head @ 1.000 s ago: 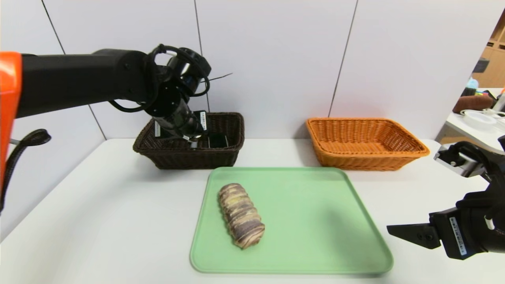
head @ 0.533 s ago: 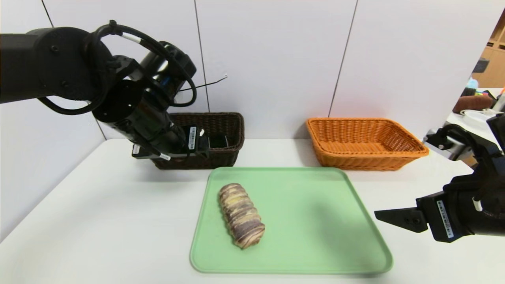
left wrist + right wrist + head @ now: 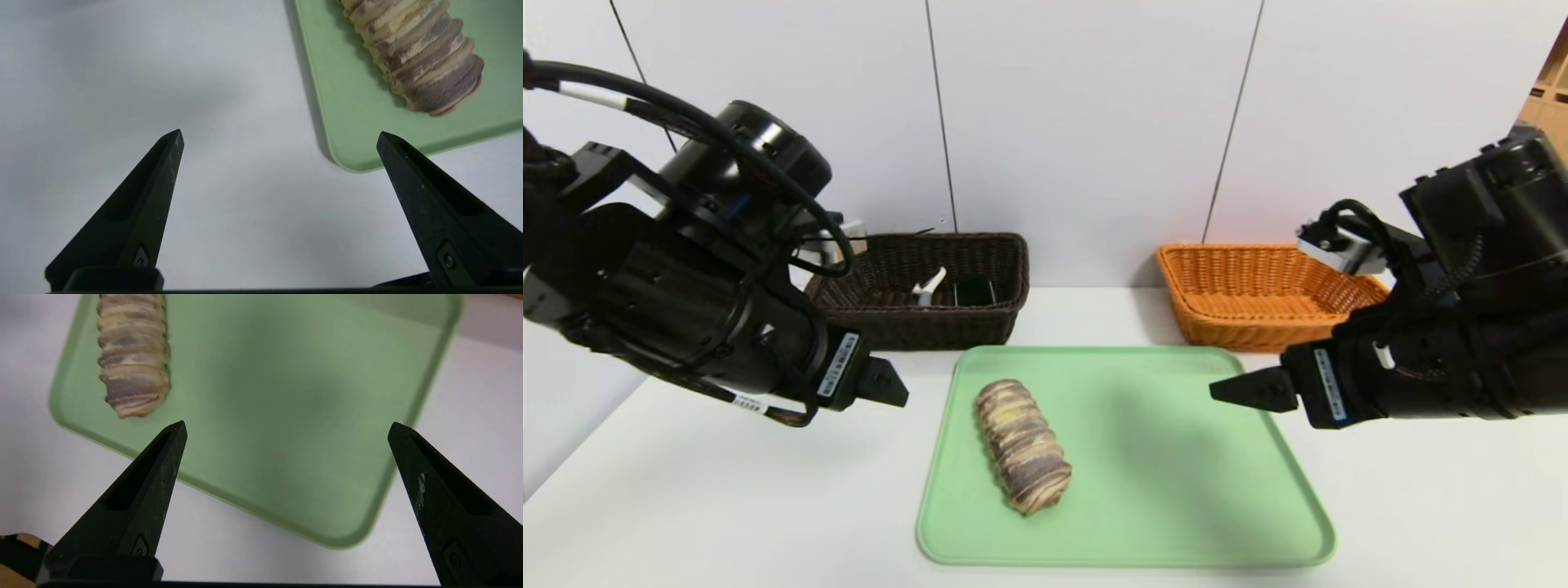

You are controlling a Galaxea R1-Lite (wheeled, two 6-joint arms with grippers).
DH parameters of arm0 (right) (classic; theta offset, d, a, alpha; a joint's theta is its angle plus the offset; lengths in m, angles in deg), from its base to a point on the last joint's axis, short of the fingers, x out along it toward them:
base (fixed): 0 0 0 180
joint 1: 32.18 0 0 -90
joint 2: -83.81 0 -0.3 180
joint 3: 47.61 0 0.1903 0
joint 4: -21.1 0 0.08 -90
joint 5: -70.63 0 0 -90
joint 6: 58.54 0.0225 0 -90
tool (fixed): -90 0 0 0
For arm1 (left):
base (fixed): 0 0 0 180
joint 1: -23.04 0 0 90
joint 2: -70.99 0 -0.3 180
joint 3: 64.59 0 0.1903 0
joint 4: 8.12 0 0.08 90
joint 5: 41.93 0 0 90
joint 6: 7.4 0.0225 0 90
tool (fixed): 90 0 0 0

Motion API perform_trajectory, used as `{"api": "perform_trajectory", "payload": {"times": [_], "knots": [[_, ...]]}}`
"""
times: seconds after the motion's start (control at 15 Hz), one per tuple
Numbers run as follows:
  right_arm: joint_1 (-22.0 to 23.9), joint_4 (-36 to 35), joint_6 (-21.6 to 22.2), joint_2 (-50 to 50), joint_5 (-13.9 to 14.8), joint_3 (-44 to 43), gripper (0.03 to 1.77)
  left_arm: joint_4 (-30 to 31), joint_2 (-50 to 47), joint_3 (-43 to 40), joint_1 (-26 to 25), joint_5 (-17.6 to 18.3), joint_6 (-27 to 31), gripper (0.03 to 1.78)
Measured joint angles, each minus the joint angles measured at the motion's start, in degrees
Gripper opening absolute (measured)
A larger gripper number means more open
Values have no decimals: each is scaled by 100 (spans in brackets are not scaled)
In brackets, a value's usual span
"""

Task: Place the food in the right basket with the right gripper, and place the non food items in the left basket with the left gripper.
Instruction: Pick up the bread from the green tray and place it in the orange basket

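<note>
Two grippers, left (image 3: 280,130) and right (image 3: 288,422), hang wide open and unloaded: left beside the green tray (image 3: 1127,557), right above its side. One ridged, marbled roll (image 3: 1023,447) lies there. Behind are two wicker baskets, dark brown (image 3: 923,327) and orange (image 3: 1274,329); only the head view shows the white peeler (image 3: 929,287) inside the brown one. The left arm (image 3: 711,302) partly hides that basket; both wrist views crop the roll.

So the green tray (image 3: 1176,531) has the ridged roll (image 3: 1023,447) lying on its left side, with the dark brown basket (image 3: 915,327) behind it to the left and the orange basket (image 3: 1258,314) behind it to the right.
</note>
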Motion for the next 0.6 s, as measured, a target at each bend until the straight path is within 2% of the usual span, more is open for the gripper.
{"api": "perform_trajectory", "payload": {"times": [0.27, 0.47, 0.6], "knots": [[-588, 23, 711, -780, 87, -752, 170, 7, -458, -444, -2, 378, 413, 169], [-1167, 52, 1176, -1347, 483, -1180, 170, 24, -723, -706, -2, 461, 653, 169], [-1514, 69, 1434, -1712, 603, -1469, 170, 24, -866, -868, -2, 467, 772, 169]]}}
